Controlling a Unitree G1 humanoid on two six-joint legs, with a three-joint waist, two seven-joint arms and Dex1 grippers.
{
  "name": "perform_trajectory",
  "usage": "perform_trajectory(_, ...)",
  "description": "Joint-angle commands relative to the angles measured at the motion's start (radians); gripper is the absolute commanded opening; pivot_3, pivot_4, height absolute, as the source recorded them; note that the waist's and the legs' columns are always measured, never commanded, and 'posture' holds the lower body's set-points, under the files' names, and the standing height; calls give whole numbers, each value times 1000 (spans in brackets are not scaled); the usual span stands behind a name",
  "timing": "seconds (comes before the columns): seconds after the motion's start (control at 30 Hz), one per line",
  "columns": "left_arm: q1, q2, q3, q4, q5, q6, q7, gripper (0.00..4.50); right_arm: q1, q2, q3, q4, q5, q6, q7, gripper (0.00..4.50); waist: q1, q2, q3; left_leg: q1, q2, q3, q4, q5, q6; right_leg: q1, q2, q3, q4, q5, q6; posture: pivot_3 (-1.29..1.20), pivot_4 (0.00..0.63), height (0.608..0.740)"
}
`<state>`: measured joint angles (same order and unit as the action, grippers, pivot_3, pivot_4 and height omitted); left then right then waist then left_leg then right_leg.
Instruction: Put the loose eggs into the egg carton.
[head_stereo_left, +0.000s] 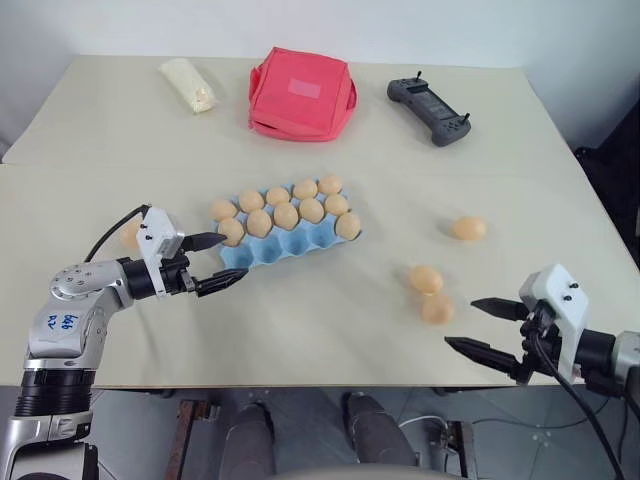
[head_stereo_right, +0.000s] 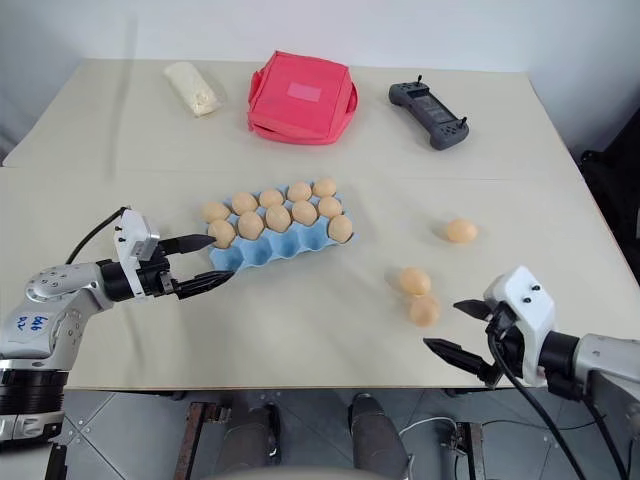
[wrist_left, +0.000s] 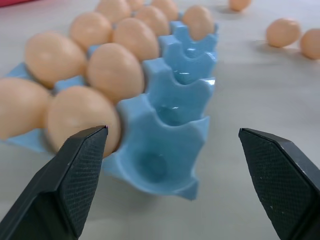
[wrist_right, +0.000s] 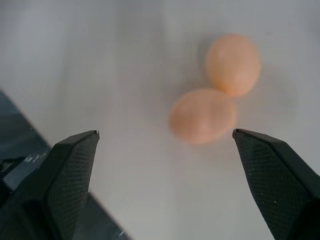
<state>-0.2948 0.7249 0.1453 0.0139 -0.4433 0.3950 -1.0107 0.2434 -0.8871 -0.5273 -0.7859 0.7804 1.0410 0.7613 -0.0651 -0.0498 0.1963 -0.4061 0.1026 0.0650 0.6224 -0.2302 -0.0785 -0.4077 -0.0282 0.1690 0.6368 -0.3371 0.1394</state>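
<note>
Two loose eggs (head_stereo_left: 430, 293) lie touching on the desk (head_stereo_left: 330, 330), just ahead and to the left of the right end effector (head_stereo_left: 485, 325), which gapes wide and empty. A third egg (head_stereo_left: 467, 228) sits farther back. The left end effector (head_stereo_left: 218, 262), also wide, hovers at the egg carton (head_stereo_left: 290, 240)'s near end. Something egg-coloured peeks from behind the left wrist; I cannot tell what.

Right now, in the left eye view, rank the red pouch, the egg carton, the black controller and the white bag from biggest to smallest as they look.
1. egg carton, longest
2. red pouch, close to it; it lies farther off, so the top two are unsure
3. black controller
4. white bag, much like the controller, also unsure
</note>
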Motion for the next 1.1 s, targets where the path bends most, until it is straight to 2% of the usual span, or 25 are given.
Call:
perform_trajectory(0.03, 0, 1, -1, -8, -12, -34, -41, 4463, -30, 14, 27, -22, 14, 19, -70, 4500, -2, 0, 0, 0, 0, 0, 1, 0, 0, 0, 0, 0, 0, 0, -1, 0, 150, 740)
perform_trajectory(0.27, 42, 4, 16, -36, -9, -52, -47, 4463, -133, 39, 185, 68, -59, -9, -176, 4500, -18, 0, 0, 0, 0, 0, 2, 0, 1, 1, 0, 0, -1, 0, -2, 0, 150, 740)
perform_trajectory(0.57, 85, 7, 44, -86, -19, -48, -21, 4463, -235, 76, 290, 193, -111, -53, -190, 4500, -18, 0, 0, 0, 0, 0, -2, 0, 1, -1, 0, 0, -1, 1, 0, 0, 150, 740)
perform_trajectory(0.77, 103, 8, 53, -105, -18, -43, -8, 4463, -252, 88, 342, 218, -129, -67, -181, 4500, -19, 0, 0, 0, 0, 0, -2, 0, 1, -1, 0, 0, -1, 1, 0, 0, 150, 740)
perform_trajectory(0.87, 110, 6, 57, -113, -17, -42, -1, 4500, -256, 94, 342, 211, -124, -67, -183, 3892, -19, 0, 0, 0, 0, 0, -2, 0, 1, -1, 0, 0, -1, 1, -1, 0, 150, 740)
perform_trajectory(0.97, 115, 6, 59, -119, -17, -41, 4, 4500, -267, 94, 327, 200, -116, -64, -186, 2936, -19, 0, 0, 0, 0, 0, -1, 0, 1, -1, 0, 0, -1, 1, -1, 0, 150, 740)
perform_trajectory(1.0, 117, 6, 59, -120, -18, -41, 5, 4500, -269, 91, 318, 196, -111, -61, -185, 2468, -19, 0, 0, 0, 0, 0, -1, 0, 1, -1, 0, 0, -1, 1, -1, 0, 150, 740)
perform_trajectory(1.1, 121, 7, 59, -123, -19, -41, 8, 4500, -266, 69, 299, 179, -103, -53, -174, 2095, -18, 0, 0, 0, 0, 0, -1, 0, 1, -1, 0, 0, -1, 1, -1, 0, 150, 740)
